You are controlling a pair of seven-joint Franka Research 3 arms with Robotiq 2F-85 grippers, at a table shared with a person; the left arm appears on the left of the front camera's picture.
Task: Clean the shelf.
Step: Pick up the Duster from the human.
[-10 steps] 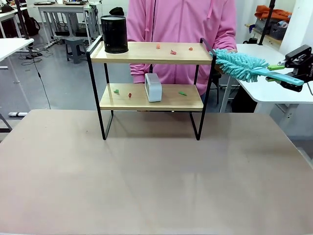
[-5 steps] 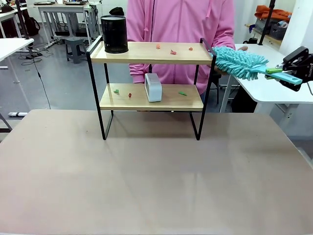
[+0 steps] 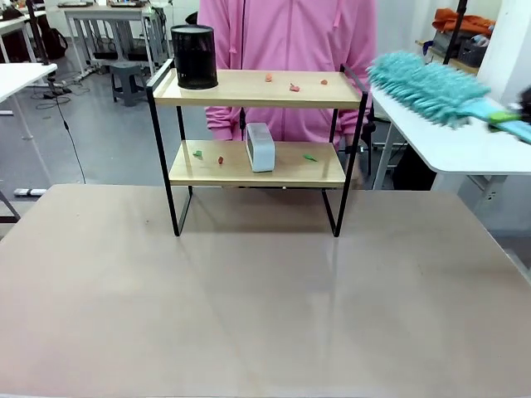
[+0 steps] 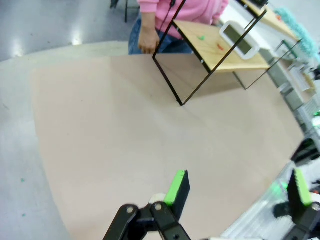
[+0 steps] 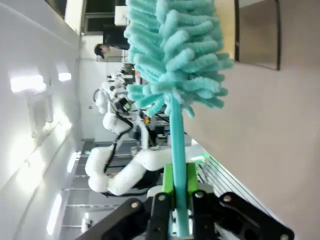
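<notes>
Jaws of the right arm are clamped tight on the thin teal handle (image 5: 177, 150) of a fluffy teal duster (image 5: 172, 60), the green pads (image 5: 168, 181) pressing it from both sides in the right wrist view. Seen from the front, the duster (image 3: 425, 84) hangs blurred at the upper right, above a white side table (image 3: 448, 149), with its fluffy tip close to the top right corner of the shelf (image 3: 241, 93); contact cannot be told. Spread wide and holding nothing, the left jaws show their green pads (image 4: 176, 186) well apart above the bare tabletop (image 4: 110, 130). The shelf stands on its four black legs at the far side of the tabletop (image 3: 265, 290), in front of a person in a pink hoodie (image 3: 290, 33), whose hand (image 4: 147, 42) rests at the tabletop's far edge beside the frame. On the upper board stand a black mesh cup (image 3: 193, 56) at the left end and a few small reddish scraps (image 3: 294, 87) toward the right. On the lower board sit a small white box (image 3: 260, 148) near the middle, a green scrap (image 3: 197, 154) and a red scrap (image 3: 221, 161) to its left, and another green bit (image 3: 309, 157) to its right.
</notes>
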